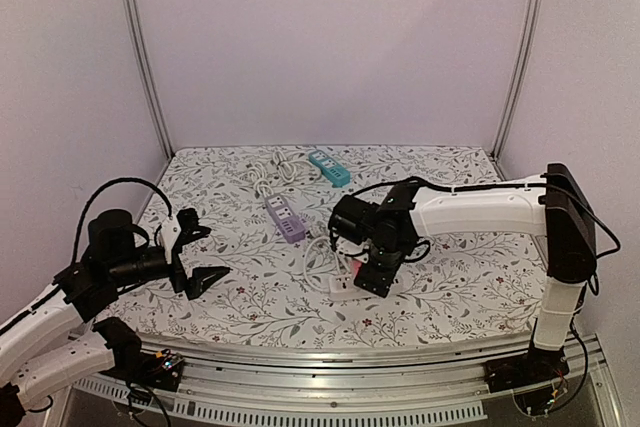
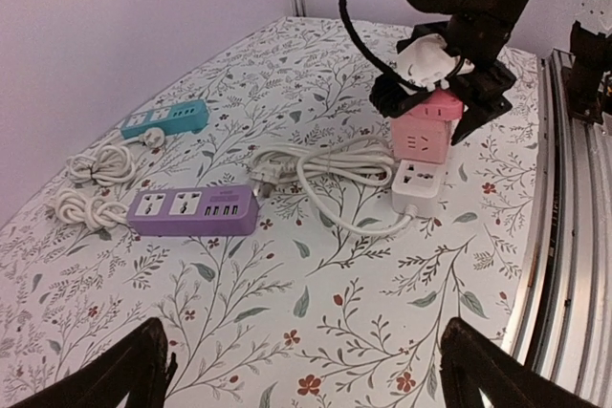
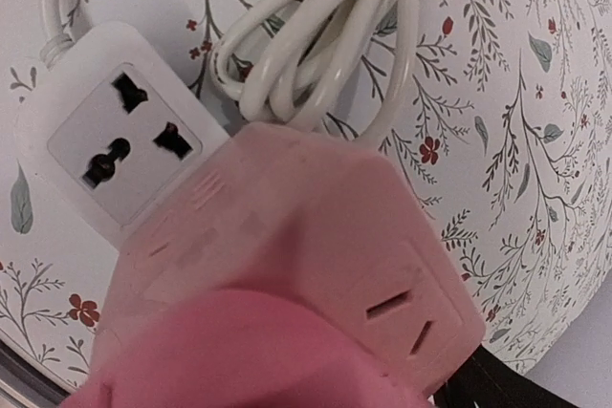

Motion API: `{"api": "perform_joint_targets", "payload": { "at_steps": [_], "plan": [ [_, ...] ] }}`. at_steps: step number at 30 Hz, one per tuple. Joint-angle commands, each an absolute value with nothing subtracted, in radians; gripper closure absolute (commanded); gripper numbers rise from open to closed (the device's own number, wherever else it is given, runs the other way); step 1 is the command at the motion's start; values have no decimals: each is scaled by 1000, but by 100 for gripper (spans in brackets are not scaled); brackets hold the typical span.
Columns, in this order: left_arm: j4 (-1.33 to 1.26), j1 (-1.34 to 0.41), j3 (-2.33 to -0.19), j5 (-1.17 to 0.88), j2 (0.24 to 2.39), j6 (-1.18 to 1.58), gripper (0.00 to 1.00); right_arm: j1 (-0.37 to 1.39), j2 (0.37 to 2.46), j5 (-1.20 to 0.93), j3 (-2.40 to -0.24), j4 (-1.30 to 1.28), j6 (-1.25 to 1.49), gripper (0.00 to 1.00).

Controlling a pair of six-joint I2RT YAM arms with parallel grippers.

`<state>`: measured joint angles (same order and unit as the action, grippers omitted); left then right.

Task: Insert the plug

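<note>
A pink cube-shaped plug stands upright on the end of a white power strip right of the mat's middle. My right gripper comes down over it, a black finger on each side of the cube. In the right wrist view the pink plug fills the frame, the white strip's free socket shows beside it, and one finger peeks out at the bottom right. My left gripper hovers open over bare mat at the near left, holding nothing.
A purple power strip and a teal one lie further back, each with coiled white cable. The white strip's bundled cord lies beside it. A metal rail runs along the near edge, and walls enclose the mat.
</note>
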<state>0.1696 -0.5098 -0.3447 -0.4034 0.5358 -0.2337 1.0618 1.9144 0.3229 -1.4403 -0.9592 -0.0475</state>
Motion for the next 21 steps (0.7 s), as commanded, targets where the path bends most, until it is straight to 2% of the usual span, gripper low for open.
{"api": "perform_joint_targets", "payload": {
  "at_steps": [1, 8, 14, 18, 21],
  "plan": [
    [166, -495, -328, -414, 528, -229, 2, 1048, 1862, 399, -1400, -939, 30, 14],
    [166, -494, -325, -417, 524, -230, 3, 1039, 1781, 380, -1329, -930, 29, 6],
    [158, -492, -321, -409, 520, -232, 2, 1047, 1598, 298, -1310, -965, 51, 4],
    [137, -486, -316, -379, 522, -212, 2, 1117, 1548, 286, -1386, -940, 23, 4],
    [123, -475, -317, -350, 528, -201, 2, 1156, 1632, 263, -1520, -888, -25, 6]
  ]
}}
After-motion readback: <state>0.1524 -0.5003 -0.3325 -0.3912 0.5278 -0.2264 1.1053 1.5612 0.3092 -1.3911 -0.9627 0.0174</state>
